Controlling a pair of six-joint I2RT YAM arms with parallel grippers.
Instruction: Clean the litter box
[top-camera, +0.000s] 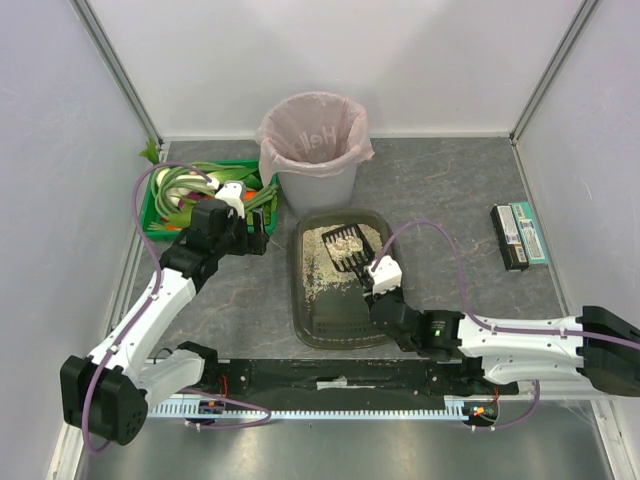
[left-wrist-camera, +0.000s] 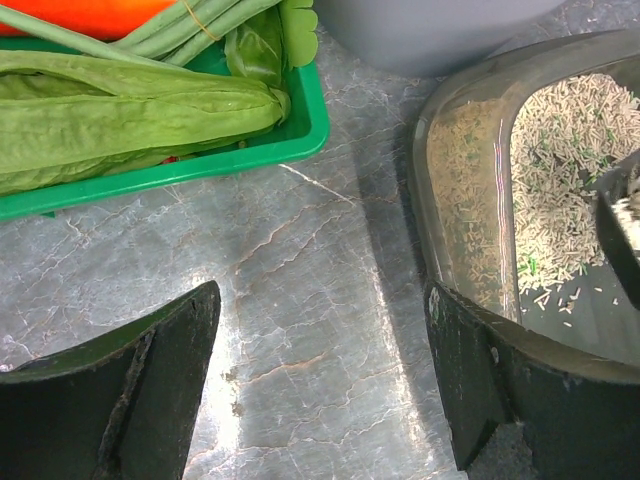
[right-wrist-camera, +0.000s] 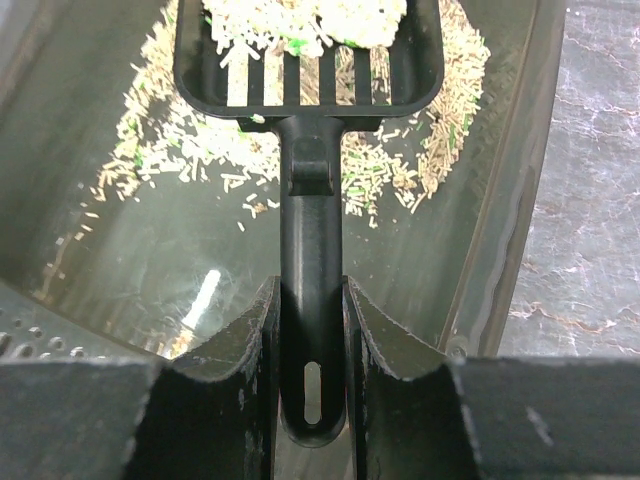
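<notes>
Litter box (top-camera: 340, 320) sits mid-table, just in front of the grey bin (top-camera: 315, 180). Your right arm reaches in low from the near right, with the right gripper (right-wrist-camera: 311, 300) clamped on the handle of the black scoop (right-wrist-camera: 311, 200), whose slotted blade carries litter. Your left gripper (left-wrist-camera: 320, 300) hovers between the green crate (left-wrist-camera: 250, 160) and the box's left wall, fingers spread wide. Lettering on the pink bag (top-camera: 312, 130) begins "Hel"; the rest is unreadable.

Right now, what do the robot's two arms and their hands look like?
Both the left arm and right arm have white links joined by black joints, with a purple cable looping along each. The left hand and right hand each have two broad, scuffed black fingers. A green light glows on the right arm.
</notes>
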